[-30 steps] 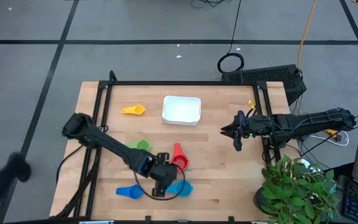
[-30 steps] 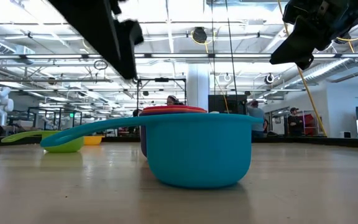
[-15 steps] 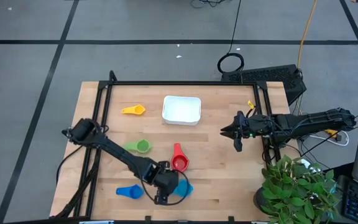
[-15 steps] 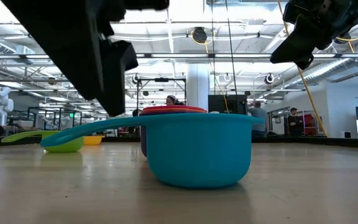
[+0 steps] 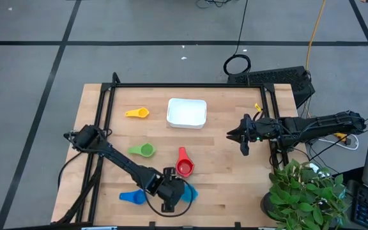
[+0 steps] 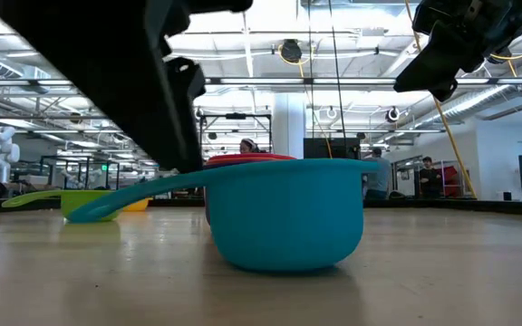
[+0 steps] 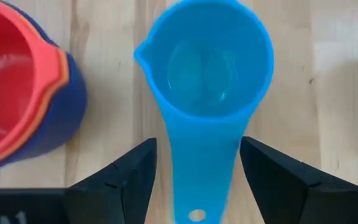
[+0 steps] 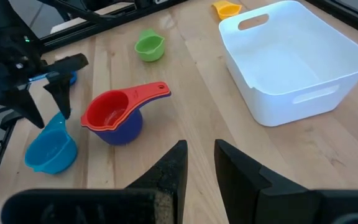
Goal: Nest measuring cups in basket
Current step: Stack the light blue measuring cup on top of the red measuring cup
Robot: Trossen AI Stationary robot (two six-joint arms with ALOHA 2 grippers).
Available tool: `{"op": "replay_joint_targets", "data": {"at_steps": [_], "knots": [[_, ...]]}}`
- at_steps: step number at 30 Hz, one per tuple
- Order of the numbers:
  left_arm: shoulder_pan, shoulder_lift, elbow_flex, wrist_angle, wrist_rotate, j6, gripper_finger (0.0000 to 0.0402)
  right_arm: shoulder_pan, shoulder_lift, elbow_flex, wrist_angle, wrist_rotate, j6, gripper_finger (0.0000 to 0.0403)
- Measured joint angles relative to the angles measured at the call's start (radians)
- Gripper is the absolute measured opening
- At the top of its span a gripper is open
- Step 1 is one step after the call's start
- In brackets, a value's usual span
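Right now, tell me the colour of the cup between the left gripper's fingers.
Light blue: the cup has its handle between the left gripper's open fingers, clearest in the left wrist view.

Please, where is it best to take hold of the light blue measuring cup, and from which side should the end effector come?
Probably by its flat handle, from above. The light blue cup lies upright on the table, its handle sticking out level and clear of the red cup stack beside it. The left end effector already hangs open astride that handle. The round bowl looks too wide for the fingers.
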Motion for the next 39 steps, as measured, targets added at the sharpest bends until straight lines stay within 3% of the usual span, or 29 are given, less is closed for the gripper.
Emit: {"op": "replay_joint_targets", "data": {"at_steps": [14,17,22,32,39], "knots": [[0.004,0.047,0.000,-0.042,0.017,0.019,0.0232,0.000,0.000,0.000,0.001,0.002,0.004,0.0073],[0.008,0.056,0.001,-0.042,0.011,0.032,0.0207,0.000,0.000,0.000,0.003,0.002,0.004,0.0073],[0.008,0.057,0.000,-0.081,0.011,0.080,0.0131,0.000,0.000,0.000,0.007,0.002,0.004,0.0073],[0.019,0.026,0.001,-0.163,0.053,0.193,0.0131,0.000,0.000,0.000,0.007,0.002,0.004,0.0073],[0.011,-0.077,0.007,-0.250,0.045,0.311,0.0131,0.000,0.000,0.000,0.008,0.002,0.003,0.0073]]}}
